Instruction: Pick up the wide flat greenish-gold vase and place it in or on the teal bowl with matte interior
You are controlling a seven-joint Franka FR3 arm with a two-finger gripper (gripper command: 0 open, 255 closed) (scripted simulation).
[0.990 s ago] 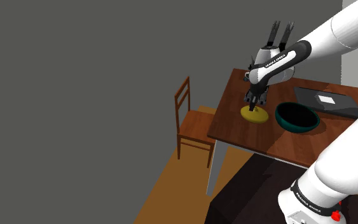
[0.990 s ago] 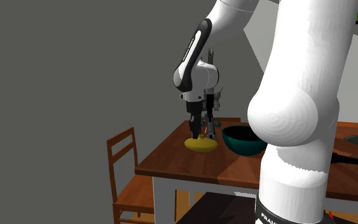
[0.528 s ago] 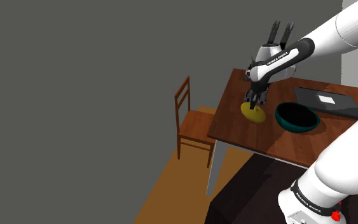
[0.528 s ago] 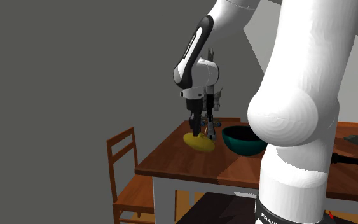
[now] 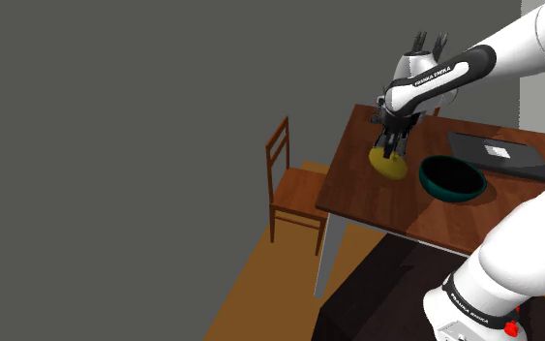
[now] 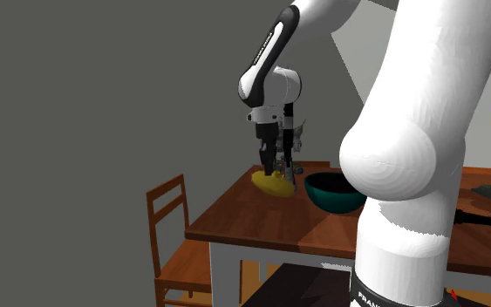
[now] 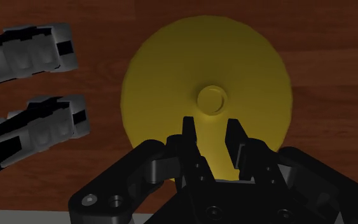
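The black gripper (image 7: 210, 127) is closed narrowly on the small central neck of the wide, flat yellow-gold vase (image 7: 171, 76). The vase hangs tilted, low over the brown wooden table (image 5: 357, 189), just beside the teal bowl (image 5: 451, 178) and not in it. A wooden chair (image 5: 289, 184) stands by the table, toward the shoulder view's left

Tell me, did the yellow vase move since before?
Yes. The vase went up off the table in the hand, tilting; against the teal bowl it now hangs near rim height.
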